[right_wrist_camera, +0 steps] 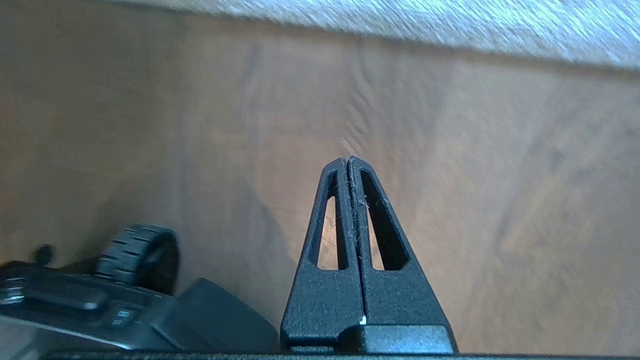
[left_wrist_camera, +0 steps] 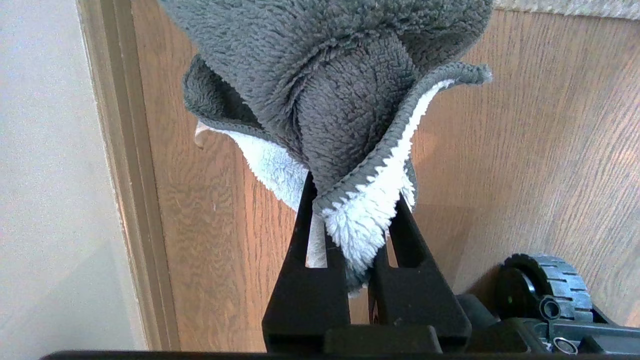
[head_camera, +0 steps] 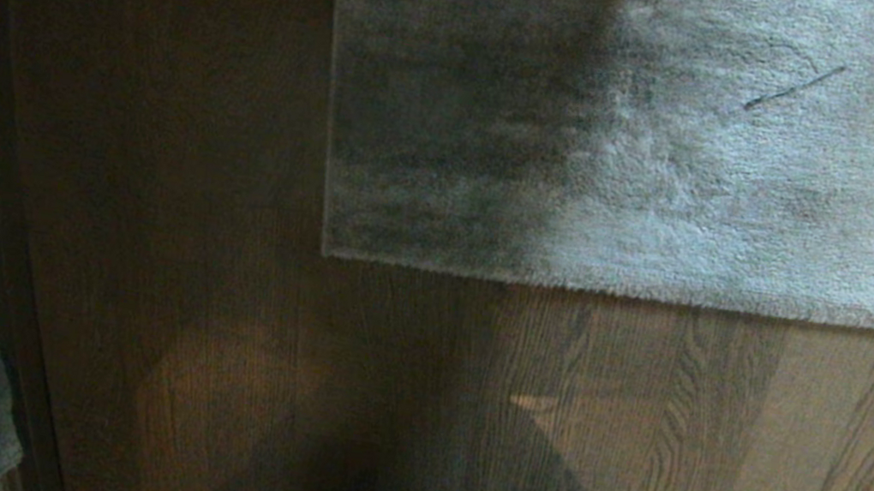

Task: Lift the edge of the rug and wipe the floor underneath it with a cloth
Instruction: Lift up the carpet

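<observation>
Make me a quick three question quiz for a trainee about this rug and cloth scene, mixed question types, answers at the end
1. True or false: the rug already has its edge lifted off the floor.
2. Multiple choice: what does the left gripper hold? A) nothing B) the cloth C) the rug corner
3. Fill in: the right gripper hangs over bare floor with its jaws ____.

Key
1. False. In the head view the rug lies flat, edge and corner down.
2. B. The grey and white cloth is pinched between its fingers.
3. Shut, with nothing between them.
</observation>
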Controlling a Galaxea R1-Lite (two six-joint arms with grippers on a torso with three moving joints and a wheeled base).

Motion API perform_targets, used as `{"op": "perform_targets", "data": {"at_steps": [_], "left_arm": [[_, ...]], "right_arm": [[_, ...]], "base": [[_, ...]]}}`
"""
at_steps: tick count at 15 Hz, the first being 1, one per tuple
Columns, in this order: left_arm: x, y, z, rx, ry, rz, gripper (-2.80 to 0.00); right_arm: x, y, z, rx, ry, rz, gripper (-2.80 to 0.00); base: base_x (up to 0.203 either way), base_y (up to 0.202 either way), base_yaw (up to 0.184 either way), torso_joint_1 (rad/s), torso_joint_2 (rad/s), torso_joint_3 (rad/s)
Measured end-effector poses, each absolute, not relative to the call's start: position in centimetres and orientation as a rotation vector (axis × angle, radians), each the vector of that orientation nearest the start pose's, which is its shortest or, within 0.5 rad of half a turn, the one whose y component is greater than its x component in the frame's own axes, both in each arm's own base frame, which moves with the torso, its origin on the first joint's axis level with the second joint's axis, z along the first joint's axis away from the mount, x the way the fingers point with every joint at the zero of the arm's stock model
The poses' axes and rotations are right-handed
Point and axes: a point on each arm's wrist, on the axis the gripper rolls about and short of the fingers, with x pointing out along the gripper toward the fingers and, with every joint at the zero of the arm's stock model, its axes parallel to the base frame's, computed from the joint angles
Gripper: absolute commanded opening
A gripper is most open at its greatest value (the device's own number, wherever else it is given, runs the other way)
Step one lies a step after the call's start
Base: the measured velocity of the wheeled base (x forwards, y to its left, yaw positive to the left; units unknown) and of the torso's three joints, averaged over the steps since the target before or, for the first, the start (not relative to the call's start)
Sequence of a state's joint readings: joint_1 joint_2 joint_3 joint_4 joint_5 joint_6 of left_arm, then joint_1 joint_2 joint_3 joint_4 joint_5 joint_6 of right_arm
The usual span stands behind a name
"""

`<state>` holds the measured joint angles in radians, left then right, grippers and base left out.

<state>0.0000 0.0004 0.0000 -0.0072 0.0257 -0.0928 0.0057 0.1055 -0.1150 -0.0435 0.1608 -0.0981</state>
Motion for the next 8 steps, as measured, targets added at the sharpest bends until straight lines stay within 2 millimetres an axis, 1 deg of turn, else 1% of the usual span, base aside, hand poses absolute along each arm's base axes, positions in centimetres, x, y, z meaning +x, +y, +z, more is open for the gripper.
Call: {"op": "perform_targets", "data": {"at_steps": [4,8], "left_arm": [[-2.3,0.1,7.6,-0.093,-0.008,0.025,-2.80],[-2.3,0.1,7.6,-0.093,-0.008,0.025,-2.80]], "right_arm": [[-0.9,0.6,14.2,-0.100,-0.040,0.310,-2.80],[1.1,1.1,15.9,-0.081,0.032,0.536,-2.80]], "base": [[0.000,0.000,0.000,0.000,0.00,0.000],[0.000,0.000,0.000,0.000,0.00,0.000]]}}
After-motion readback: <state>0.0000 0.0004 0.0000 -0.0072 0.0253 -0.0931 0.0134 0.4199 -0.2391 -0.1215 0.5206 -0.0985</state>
